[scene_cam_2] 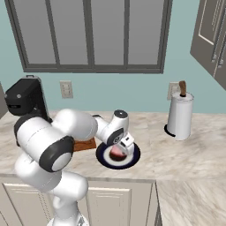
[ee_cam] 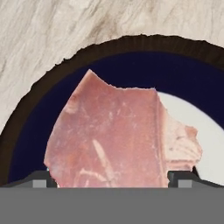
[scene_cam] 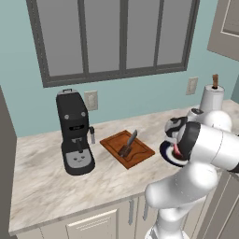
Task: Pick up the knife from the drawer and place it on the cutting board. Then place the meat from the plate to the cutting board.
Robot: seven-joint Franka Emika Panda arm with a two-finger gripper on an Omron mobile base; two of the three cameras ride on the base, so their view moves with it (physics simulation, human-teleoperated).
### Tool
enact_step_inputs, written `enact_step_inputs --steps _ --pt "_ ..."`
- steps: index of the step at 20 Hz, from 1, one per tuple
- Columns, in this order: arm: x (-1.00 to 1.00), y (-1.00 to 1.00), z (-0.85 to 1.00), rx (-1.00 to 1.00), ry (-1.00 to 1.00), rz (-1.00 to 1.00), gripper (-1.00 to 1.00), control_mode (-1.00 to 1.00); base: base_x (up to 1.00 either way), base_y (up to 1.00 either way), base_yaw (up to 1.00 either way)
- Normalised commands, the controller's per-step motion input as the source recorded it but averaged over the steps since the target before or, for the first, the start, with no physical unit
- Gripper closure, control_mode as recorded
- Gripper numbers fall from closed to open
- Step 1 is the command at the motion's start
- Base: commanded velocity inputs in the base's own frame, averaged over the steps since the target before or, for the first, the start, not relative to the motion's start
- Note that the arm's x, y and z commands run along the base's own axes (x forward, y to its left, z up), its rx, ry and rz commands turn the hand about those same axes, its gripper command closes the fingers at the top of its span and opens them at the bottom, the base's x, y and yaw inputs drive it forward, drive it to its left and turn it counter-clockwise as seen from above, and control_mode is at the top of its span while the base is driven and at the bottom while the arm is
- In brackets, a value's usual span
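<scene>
The gripper is right over the meat. Its two dark finger tips stand far apart, one at each side of the meat, so it is wide open and holds nothing. In the hand view the meat is a pink-red slab with a paler edge on one side. It lies on a round plate that has a dark blue ring and a white middle. The plate sits on the pale marble counter.

In the right base view the gripper points down at the plate, and a bit of the red meat shows under it. A white paper towel roll stands on the counter well off to the right.

In the left base view the cutting board lies on the counter between the black coffee machine and the plate. The knife is on the board, with its grey blade toward the wall and its dark handle toward the front. The white arm covers most of the plate in this view. Under the counter are cream cabinet fronts with grey handles.
</scene>
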Motion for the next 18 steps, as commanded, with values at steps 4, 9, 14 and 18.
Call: enact_step_inputs --steps 4,9,14,18 --pt "0.14 0.0 -0.08 0.0 0.0 0.0 -1.0 -1.0 0.0 0.0 0.0" --pt "0.0 0.0 -0.14 0.0 0.01 0.0 -1.0 -1.0 0.0 0.0 0.0" --pt "0.0 0.0 -0.24 0.0 0.02 0.0 1.0 -1.0 0.0 0.0 0.0" --pt "0.0 0.0 -0.12 0.0 0.01 0.0 1.0 -1.0 0.0 0.0 0.0"
